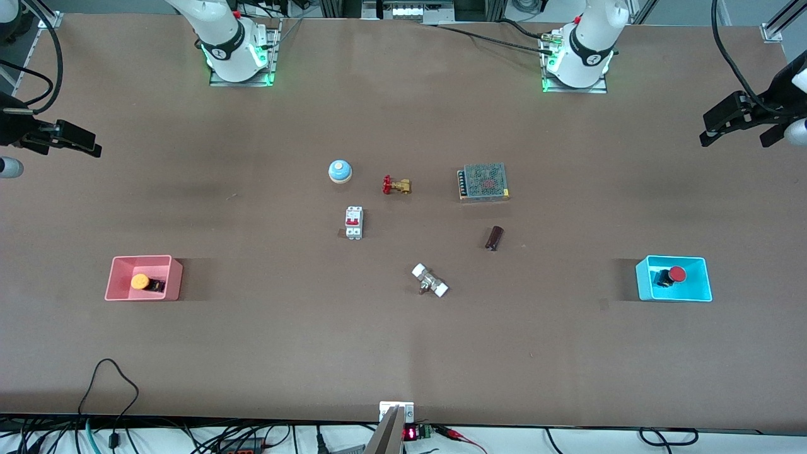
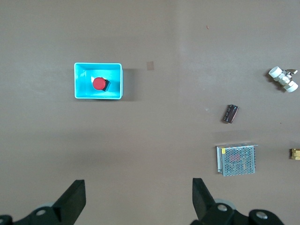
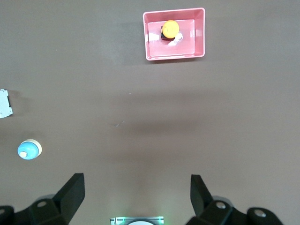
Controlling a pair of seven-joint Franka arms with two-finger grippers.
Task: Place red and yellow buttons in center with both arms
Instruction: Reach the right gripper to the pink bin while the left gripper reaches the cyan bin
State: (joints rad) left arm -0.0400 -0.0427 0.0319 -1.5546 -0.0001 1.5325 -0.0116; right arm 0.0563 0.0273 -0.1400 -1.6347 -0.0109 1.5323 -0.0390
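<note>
Both arms are raised at the table's ends. The left gripper and the right gripper are spread wide and hold nothing. The red button lies in the cyan tray, the yellow button in the pink tray. A bell, valve and breaker sit mid-table.

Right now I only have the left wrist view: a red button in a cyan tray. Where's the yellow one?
Observer: The yellow button lies in a pink tray toward the right arm's end of the table.
Operator: Is the right gripper on it?
Observer: No. The right gripper is open, up over bare table, clear of that tray.
Operator: Anything in the center I can't see?
Observer: A blue bell and a white breaker sit there, outside your view.
</note>
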